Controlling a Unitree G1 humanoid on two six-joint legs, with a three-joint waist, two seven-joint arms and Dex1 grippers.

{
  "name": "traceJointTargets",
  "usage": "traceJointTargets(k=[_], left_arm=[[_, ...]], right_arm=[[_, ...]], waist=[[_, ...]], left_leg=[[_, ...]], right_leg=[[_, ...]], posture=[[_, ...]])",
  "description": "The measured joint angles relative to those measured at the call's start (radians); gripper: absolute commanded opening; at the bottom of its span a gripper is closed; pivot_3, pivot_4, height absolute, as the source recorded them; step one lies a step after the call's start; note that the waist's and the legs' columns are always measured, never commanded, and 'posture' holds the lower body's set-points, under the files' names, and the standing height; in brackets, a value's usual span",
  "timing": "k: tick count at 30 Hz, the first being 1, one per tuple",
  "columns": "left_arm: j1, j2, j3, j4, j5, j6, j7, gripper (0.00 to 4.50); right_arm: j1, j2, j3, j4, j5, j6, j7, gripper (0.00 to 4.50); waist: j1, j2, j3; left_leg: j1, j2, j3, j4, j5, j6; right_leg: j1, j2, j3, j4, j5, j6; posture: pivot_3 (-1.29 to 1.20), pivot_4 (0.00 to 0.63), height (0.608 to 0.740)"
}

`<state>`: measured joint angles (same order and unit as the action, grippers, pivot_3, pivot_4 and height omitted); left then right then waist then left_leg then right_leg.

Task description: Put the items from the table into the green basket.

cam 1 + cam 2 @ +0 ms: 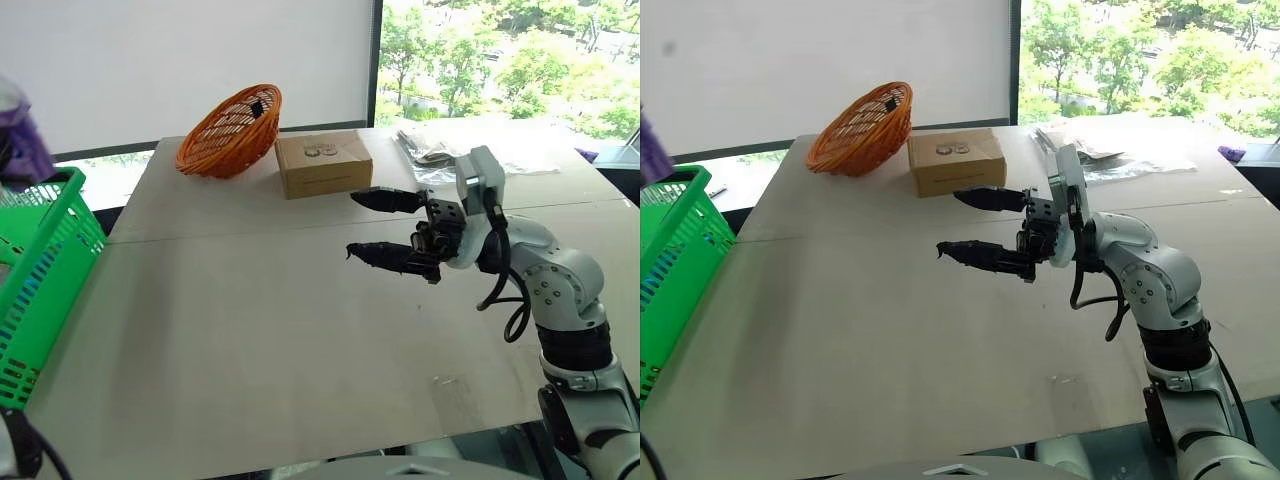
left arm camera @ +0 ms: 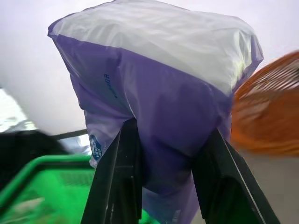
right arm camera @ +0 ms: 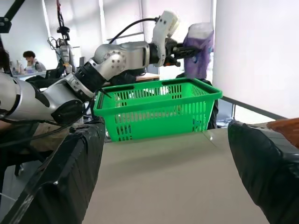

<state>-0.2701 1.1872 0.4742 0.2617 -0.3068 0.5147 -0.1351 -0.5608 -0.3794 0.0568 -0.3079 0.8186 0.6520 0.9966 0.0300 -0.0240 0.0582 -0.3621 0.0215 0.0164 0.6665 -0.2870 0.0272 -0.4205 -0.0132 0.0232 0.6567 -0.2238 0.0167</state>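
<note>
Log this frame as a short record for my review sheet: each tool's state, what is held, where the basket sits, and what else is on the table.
left tool: shut on the purple tissue pack, held above the green basket
right tool: open, holding nothing, over the table
green basket: at the table's left edge
tube: cannot tell where it is
other things on table: orange wicker basket tipped on its side, cardboard box beside it, clear plastic bags at the far right
people: one seated in the background
</note>
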Motion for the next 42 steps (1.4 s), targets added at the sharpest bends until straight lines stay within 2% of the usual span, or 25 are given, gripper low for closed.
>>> traceJointTargets(k=[3,7,9,10,13,14,15,20,23,25,26,27,29,30,33,36,39,42], left_arm=[[0.041,0.000,0.036,0.091,0.071,-0.015,0.004,0.87],[0.061,-0.001,0.072,0.122,0.117,-0.013,0.009,0.87],[0.064,-0.008,0.083,0.122,0.130,-0.002,0.010,1.86],[0.066,-0.013,0.085,0.122,0.138,-0.001,0.011,2.20],[0.072,-0.037,0.085,0.122,0.164,-0.007,0.012,3.81],[0.069,-0.045,0.084,0.123,0.166,-0.014,0.012,4.25],[0.057,-0.056,0.083,0.125,0.168,-0.025,0.011,4.44],[-0.020,-0.092,0.089,0.147,0.164,-0.122,0.009,4.44],[-0.053,-0.215,0.111,0.065,0.077,-0.145,-0.055,4.44],[0.019,-0.330,0.070,-0.108,-0.025,-0.108,-0.163,4.44],[0.032,-0.347,0.060,-0.132,-0.037,-0.104,-0.176,4.44],[0.110,-0.428,-0.022,-0.248,-0.115,-0.058,-0.254,4.44],[0.196,-0.497,-0.107,-0.404,-0.167,-0.046,-0.312,4.44],[0.257,-0.535,-0.188,-0.501,-0.176,-0.043,-0.346,4.44],[0.363,-0.590,-0.350,-0.605,-0.143,-0.046,-0.378,4.44],[0.395,-0.594,-0.373,-0.594,-0.090,-0.046,-0.369,4.44],[0.395,-0.625,-0.380,-0.581,-0.070,-0.058,-0.368,4.44],[0.393,-0.653,-0.399,-0.579,-0.071,-0.061,-0.387,4.44]], right_arm=[[-0.006,0.001,0.004,0.019,-0.008,-0.003,0.005,4.40],[-0.025,0.007,0.004,0.021,-0.019,-0.021,0.001,4.40],[-0.025,0.012,0.005,0.024,-0.037,-0.039,-0.003,4.40],[-0.024,0.012,0.005,0.025,-0.040,-0.043,-0.003,4.40],[-0.020,0.012,0.005,0.025,-0.050,-0.054,0.001,4.40],[-0.016,0.012,0.006,0.025,-0.053,-0.059,0.002,4.40],[-0.012,0.012,0.006,0.027,-0.057,-0.066,0.004,4.40],[0.005,0.012,0.008,0.040,-0.076,-0.089,0.013,4.40],[0.032,0.010,0.006,0.065,-0.112,-0.123,0.002,4.40],[0.066,-0.002,0.007,0.101,-0.166,-0.173,-0.005,4.40],[0.071,-0.004,0.007,0.106,-0.174,-0.179,-0.006,4.40],[0.098,-0.007,0.016,0.146,-0.245,-0.230,-0.035,4.40],[0.138,-0.017,0.008,0.198,-0.314,-0.286,-0.082,4.40],[0.168,-0.019,0.007,0.244,-0.372,-0.325,-0.126,4.40],[0.295,-0.070,0.000,0.337,-0.488,-0.401,-0.192,4.40],[0.404,-0.123,-0.015,0.349,-0.521,-0.448,-0.182,4.40],[0.438,-0.132,-0.020,0.349,-0.532,-0.484,-0.169,4.40],[0.445,-0.124,-0.020,0.357,-0.535,-0.525,-0.151,4.40]], waist=[[0.021,-0.005,0.000],[0.041,-0.010,-0.002],[0.047,-0.011,-0.002],[0.048,-0.011,-0.003],[0.048,-0.012,-0.004],[0.048,-0.013,-0.005],[0.049,-0.016,-0.007],[0.050,-0.018,-0.009],[0.060,-0.011,-0.013],[0.069,-0.009,-0.016],[0.069,-0.009,-0.016],[0.066,-0.011,-0.017],[0.064,-0.010,-0.023],[0.065,-0.010,-0.023],[0.067,-0.008,-0.022],[0.066,0.001,-0.020],[0.054,0.006,-0.020],[0.037,0.006,-0.017]], left_leg=[[-0.004,0.000,-0.002,0.001,0.000,0.000],[-0.006,0.000,-0.005,0.000,0.000,-0.001],[-0.007,-0.002,-0.007,0.001,-0.001,-0.002],[-0.008,-0.002,-0.008,0.001,-0.001,-0.002],[-0.011,-0.003,-0.010,0.000,-0.002,-0.003],[-0.014,-0.003,-0.010,0.000,-0.001,-0.004],[-0.018,-0.004,-0.012,0.001,0.000,-0.005],[-0.021,-0.004,-0.015,0.000,0.000,-0.005],[-0.021,-0.007,-0.015,0.000,0.000,-0.005],[-0.021,-0.009,-0.015,0.000,0.001,-0.004],[-0.021,-0.009,-0.015,0.000,0.000,-0.004],[-0.024,-0.010,-0.016,0.001,0.001,-0.003],[-0.022,-0.010,-0.015,0.000,0.001,-0.002],[-0.022,-0.010,-0.014,0.000,0.000,-0.002],[-0.022,-0.010,-0.014,0.000,0.001,-0.002],[-0.019,-0.009,-0.014,0.002,0.001,-0.001],[-0.015,-0.008,-0.012,0.004,0.002,0.000],[0.003,-0.008,-0.012,0.004,0.002,0.001]], right_leg=[[-0.003,-0.006,-0.003,0.000,0.000,0.000],[-0.003,-0.009,-0.006,-0.001,0.000,0.000],[-0.003,-0.012,-0.006,-0.001,0.000,0.000],[-0.003,-0.013,-0.006,-0.001,0.000,-0.001],[-0.006,-0.015,-0.008,0.000,0.001,-0.001],[-0.009,-0.015,-0.009,0.001,0.001,-0.002],[-0.013,-0.016,-0.010,0.001,0.001,-0.002],[-0.014,-0.017,-0.014,0.001,0.001,-0.004],[-0.014,-0.022,-0.015,0.001,0.001,-0.004],[-0.014,-0.024,-0.016,0.001,0.001,-0.004],[-0.014,-0.024,-0.016,0.001,0.001,-0.003],[-0.016,-0.024,-0.017,0.001,0.001,-0.003],[-0.015,-0.025,-0.016,0.001,0.001,-0.003],[-0.015,-0.025,-0.016,0.001,0.001,-0.004],[-0.015,-0.023,-0.016,0.001,0.001,-0.004],[-0.013,-0.020,-0.016,0.003,0.000,-0.006],[-0.006,-0.013,-0.012,0.004,-0.002,-0.008],[0.009,-0.003,-0.012,0.002,-0.005,-0.004]], posture=[[0.19,0.006,0.740],[0.19,0.006,0.740],[0.19,0.002,0.740],[0.19,0.002,0.740],[0.19,0.002,0.740],[0.19,0.000,0.740],[0.19,0.000,0.740],[0.20,0.000,0.740],[0.20,0.000,0.740],[0.18,0.000,0.740],[0.18,0.000,0.740],[0.17,0.000,0.740],[0.16,0.000,0.740],[0.16,0.000,0.740],[0.14,0.003,0.740],[0.12,0.006,0.740],[0.12,0.006,0.740],[0.10,0.000,0.740]])
